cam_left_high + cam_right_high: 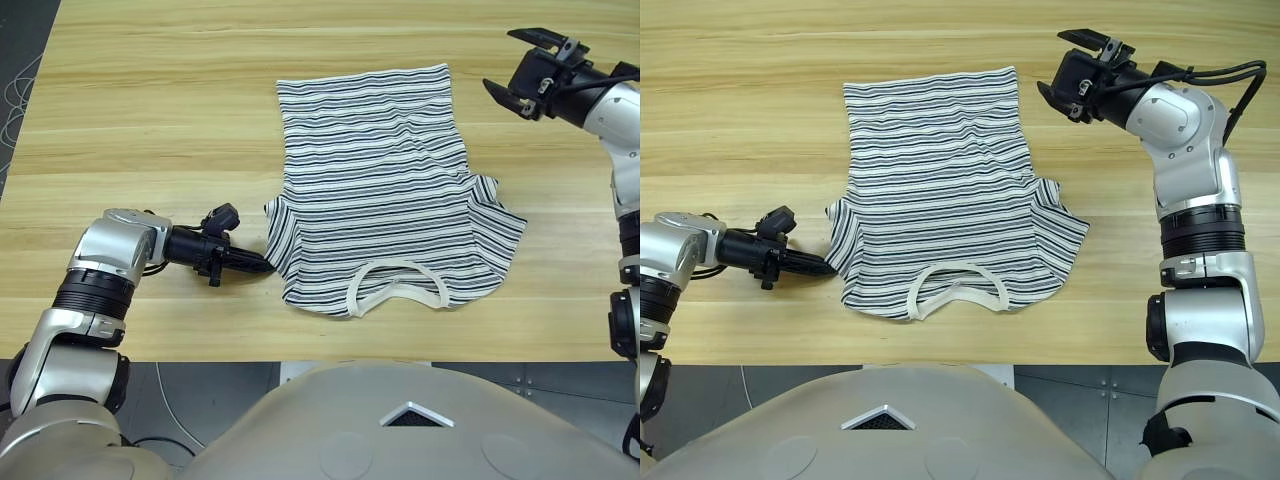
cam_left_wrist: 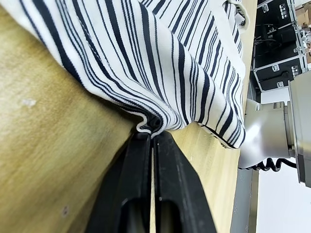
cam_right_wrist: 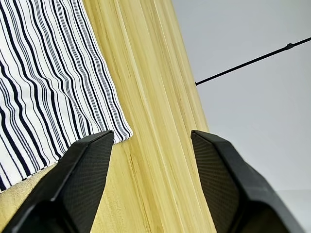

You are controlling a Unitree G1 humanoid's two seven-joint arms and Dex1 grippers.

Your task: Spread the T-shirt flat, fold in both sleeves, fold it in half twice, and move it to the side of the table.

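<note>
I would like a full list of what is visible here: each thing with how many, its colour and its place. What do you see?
T-shirt: one, black and white stripes with a white collar, lying in the middle of the table, collar toward the robot.
table: one, light wood, under the T-shirt.
floor: dark grey, along the table's near edge and its left side.
left gripper: one, black, low on the table, shut on the edge of the T-shirt's sleeve on the robot's left.
right gripper: one, black, open, above the table beside the T-shirt's far right corner.
</note>
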